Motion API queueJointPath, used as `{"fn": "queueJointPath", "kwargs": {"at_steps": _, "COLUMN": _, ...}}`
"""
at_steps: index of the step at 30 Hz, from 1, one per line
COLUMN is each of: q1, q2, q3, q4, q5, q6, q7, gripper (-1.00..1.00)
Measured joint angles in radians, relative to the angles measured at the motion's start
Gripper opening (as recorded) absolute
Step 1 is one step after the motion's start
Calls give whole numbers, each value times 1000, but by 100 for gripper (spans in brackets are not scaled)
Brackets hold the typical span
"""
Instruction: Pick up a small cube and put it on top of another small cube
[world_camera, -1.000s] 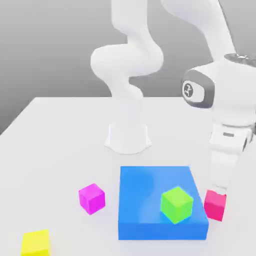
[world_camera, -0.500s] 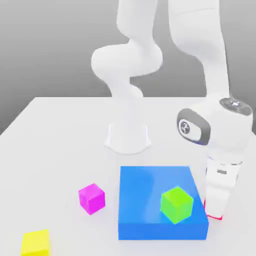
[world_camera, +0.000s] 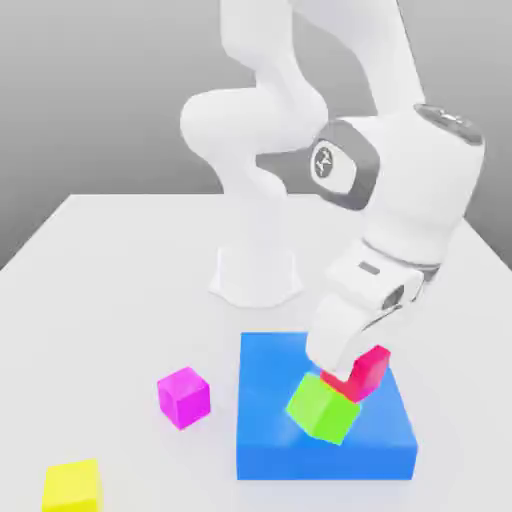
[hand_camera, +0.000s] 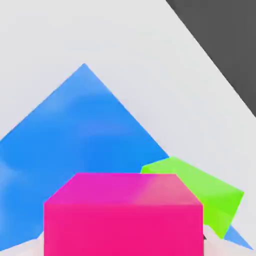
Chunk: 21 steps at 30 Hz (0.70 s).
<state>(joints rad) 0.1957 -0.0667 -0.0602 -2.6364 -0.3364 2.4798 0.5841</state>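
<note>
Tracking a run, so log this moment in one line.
hand: shut on crimson cube | green cube: tilted | cubes: not stacked

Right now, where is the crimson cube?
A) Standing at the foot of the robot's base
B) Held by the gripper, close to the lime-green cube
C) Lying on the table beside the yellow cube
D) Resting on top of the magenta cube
B: the gripper has the crimson cube between its fingers, right by the lime-green cube over the blue block.
</note>
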Motion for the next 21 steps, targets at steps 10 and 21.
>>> {"fn": "queueJointPath", "kwargs": {"at_steps": 10, "q1": -182, "q2": -168, "q3": -249, "q4": -223, "q5": 141, "q6": 135, "q7": -95, "gripper": -100}}
{"fn": "queueJointPath", "kwargs": {"at_steps": 21, "q1": -135, "q2": 84, "q3": -279, "q4": -247, "q5": 368, "q6": 419, "q7": -258, "gripper": 100}}
